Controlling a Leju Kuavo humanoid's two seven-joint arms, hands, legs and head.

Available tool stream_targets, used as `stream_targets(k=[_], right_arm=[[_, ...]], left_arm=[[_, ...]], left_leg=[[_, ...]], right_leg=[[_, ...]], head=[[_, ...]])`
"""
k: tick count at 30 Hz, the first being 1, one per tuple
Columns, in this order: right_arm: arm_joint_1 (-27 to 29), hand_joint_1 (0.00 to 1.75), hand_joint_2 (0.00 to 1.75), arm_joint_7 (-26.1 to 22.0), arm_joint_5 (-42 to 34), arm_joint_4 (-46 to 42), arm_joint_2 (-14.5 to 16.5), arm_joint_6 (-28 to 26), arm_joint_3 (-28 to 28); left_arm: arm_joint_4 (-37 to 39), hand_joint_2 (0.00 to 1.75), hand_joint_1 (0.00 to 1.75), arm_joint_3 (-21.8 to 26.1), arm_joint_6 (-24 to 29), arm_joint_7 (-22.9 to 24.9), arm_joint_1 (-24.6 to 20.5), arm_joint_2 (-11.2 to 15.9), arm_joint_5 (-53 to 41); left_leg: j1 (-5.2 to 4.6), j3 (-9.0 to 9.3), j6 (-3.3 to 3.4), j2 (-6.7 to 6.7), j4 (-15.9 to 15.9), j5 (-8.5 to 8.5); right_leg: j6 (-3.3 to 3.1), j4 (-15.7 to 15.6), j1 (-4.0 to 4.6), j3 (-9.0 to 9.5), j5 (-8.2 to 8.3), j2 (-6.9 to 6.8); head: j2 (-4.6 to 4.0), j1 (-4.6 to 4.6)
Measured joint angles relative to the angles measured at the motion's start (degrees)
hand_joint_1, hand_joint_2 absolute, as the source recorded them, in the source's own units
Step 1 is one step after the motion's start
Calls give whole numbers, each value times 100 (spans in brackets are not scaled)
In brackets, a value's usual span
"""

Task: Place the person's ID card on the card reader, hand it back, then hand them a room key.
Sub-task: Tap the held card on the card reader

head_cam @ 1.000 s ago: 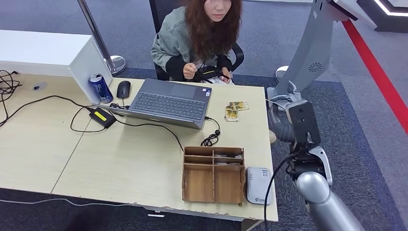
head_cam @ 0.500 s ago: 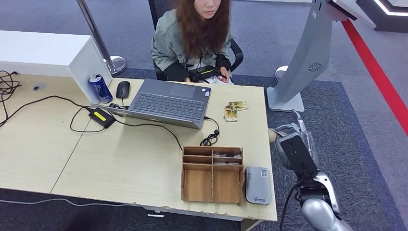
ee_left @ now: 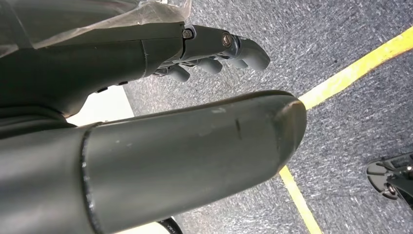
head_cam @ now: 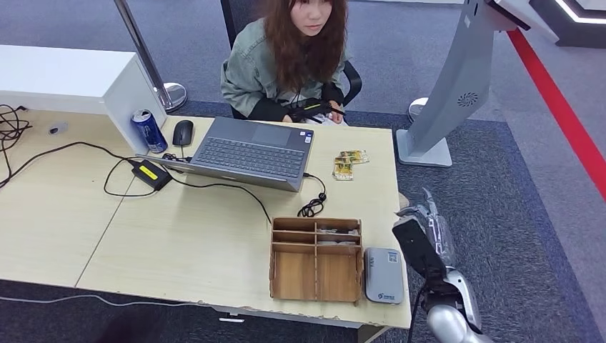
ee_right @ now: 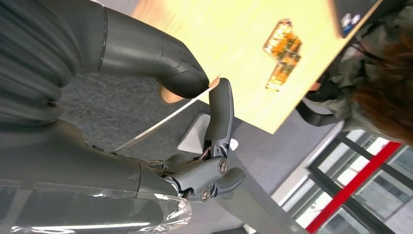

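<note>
My right hand [head_cam: 423, 229] hangs just off the table's right edge, a little beyond the card reader. In the right wrist view that hand [ee_right: 146, 58] pinches a thin card [ee_right: 160, 122], seen edge-on, between thumb and a finger. The grey card reader [head_cam: 384, 275] lies at the table's front right corner beside a wooden organiser [head_cam: 316, 259] with flat items in its back slots. The person [head_cam: 293, 57] sits across the table with both hands on a dark object at chest height. My left hand [ee_left: 214, 46] hangs over the carpet, holding nothing, fingers loosely bent.
A laptop [head_cam: 250, 151] sits mid-table with its cable trailing to the organiser. A can [head_cam: 150, 131], a mouse [head_cam: 183, 132] and a power adapter [head_cam: 150, 173] lie to its left. Snack packets [head_cam: 349, 163] sit at the right. A grey kiosk stand [head_cam: 457, 78] rises right of the table.
My right arm has dropped and drawn back, from high beside the kiosk to low beside the table's right edge near the reader. The person has shifted slightly in the seat.
</note>
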Motion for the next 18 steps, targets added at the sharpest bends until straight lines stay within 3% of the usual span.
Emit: stream_targets(k=[18], right_arm=[[38, 175, 175, -238, -318, 1247, 83, -235, 87]], left_arm=[[2, 0, 0, 109, 49, 2, -1, -4, 1]], left_leg=[[0, 0, 0, 0, 0, 0]], right_leg=[[0, 0, 0, -1, 0, 0]], head=[[0, -1]])
